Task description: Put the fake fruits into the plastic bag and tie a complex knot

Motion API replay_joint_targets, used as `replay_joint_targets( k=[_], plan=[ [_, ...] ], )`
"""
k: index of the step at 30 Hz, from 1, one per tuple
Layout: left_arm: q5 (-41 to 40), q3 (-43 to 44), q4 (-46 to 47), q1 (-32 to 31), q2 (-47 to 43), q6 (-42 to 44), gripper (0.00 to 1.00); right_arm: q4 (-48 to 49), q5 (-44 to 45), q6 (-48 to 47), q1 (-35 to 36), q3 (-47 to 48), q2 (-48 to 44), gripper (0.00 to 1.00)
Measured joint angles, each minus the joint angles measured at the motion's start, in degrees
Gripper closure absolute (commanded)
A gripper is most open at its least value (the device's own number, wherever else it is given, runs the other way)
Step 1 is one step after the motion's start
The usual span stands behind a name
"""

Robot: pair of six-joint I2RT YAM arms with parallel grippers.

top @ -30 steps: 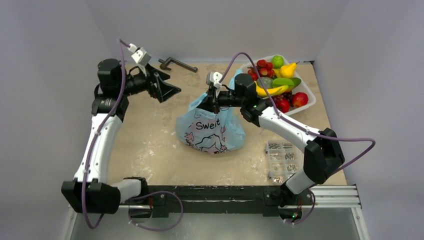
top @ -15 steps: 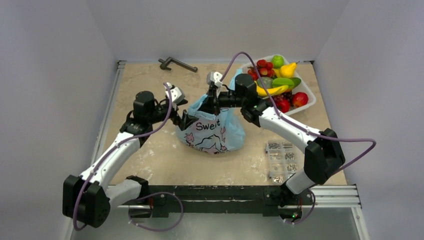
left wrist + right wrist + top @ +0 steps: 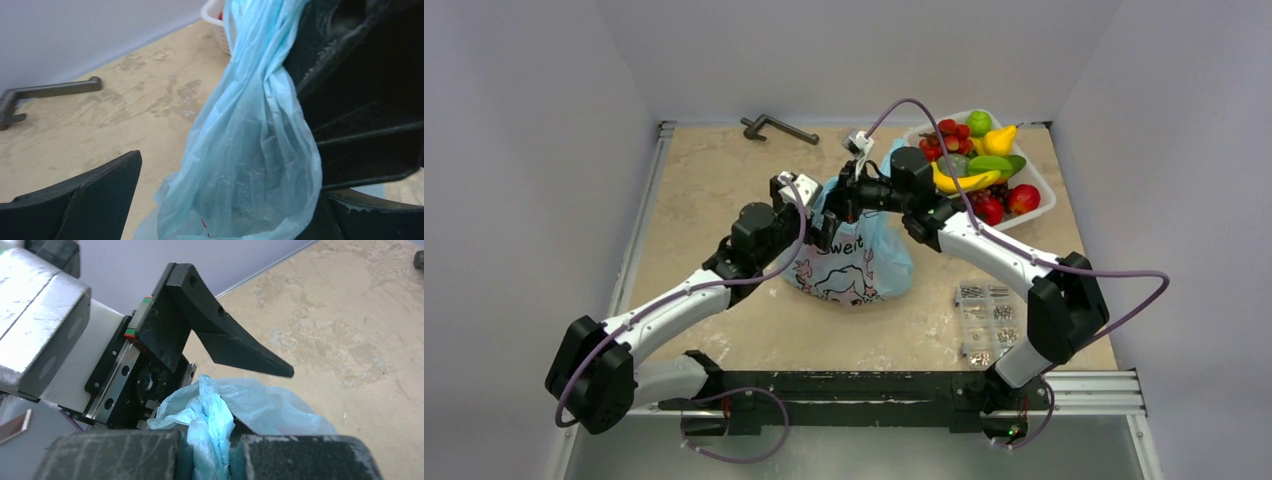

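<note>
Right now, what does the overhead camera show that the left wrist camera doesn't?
Only overhead: the clear box of metal screws, the white printed patch on the thin light-blue plastic bag, and the full pile of glossy plastic fruits in the white tray. Only the left wrist: up close, twisted bag plastic running between the left hand's wide-open fingers. Both: the bag, the dark metal crank, the beige tabletop and a bit of the tray.

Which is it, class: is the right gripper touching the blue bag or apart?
Touching. The right wrist view shows the right gripper shut on a bunched strip of the bag.
</note>
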Motion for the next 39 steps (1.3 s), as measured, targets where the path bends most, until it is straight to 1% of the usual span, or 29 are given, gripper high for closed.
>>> replay_joint_targets(
  k=[1,5,7,9,12,14,15,17,18,19,22,31,39],
  plan=[
    [-3.06,0.0,0.33,-0.74,0.0,0.33,0.0,-0.02,0.83,1.07,0.0,0.0,0.04,1.0],
    [-10.62,0.0,3.19,-2.45,1.53,2.1,0.0,0.94,2.45,4.11,-0.31,0.0,0.13,1.0],
    [-13.03,-0.09,4.94,-2.64,3.82,2.75,0.05,1.51,2.8,5.2,-0.59,0.0,0.13,1.0],
    [-14.32,-1.16,7.69,-2.64,6.36,3.61,0.14,1.75,3.26,5.73,-0.92,0.0,0.13,1.0],
    [-15.41,-3.65,11.54,-2.71,9.38,5.11,0.36,1.25,3.41,6.54,-0.98,0.0,0.13,1.0],
    [-15.32,-5.25,14.14,-2.71,10.58,6.1,0.48,0.31,3.67,6.88,-0.66,0.0,0.15,1.0],
    [-15.15,-5.99,15.28,-2.71,10.82,6.75,0.56,-0.13,3.65,7.04,-0.66,0.0,0.15,1.0],
    [-14.29,-7.02,17.0,-2.73,10.93,7.8,0.86,-0.46,3.65,7.32,-0.59,0.0,0.15,1.0],
    [-13.7,-7.52,17.81,-2.73,10.91,8.24,0.95,-0.46,3.67,7.41,-0.55,0.0,0.15,1.0],
    [-13.05,-8.0,18.62,-2.73,10.91,8.7,1.0,-0.48,3.67,7.5,-0.52,0.0,0.15,1.0],
    [-10.93,-9.7,20.41,-2.8,10.8,9.99,1.0,-0.98,3.87,7.69,-0.55,-0.07,0.15,1.0],
    [-4.5,-14.01,22.88,-2.75,10.05,9.49,1.0,-3.82,4.04,7.13,-0.74,-0.39,0.26,1.0],
    [-4.55,-14.36,22.32,-2.75,10.71,9.44,1.0,-5.6,5.79,6.82,-1.64,-0.61,0.7,1.0]
  ],
)
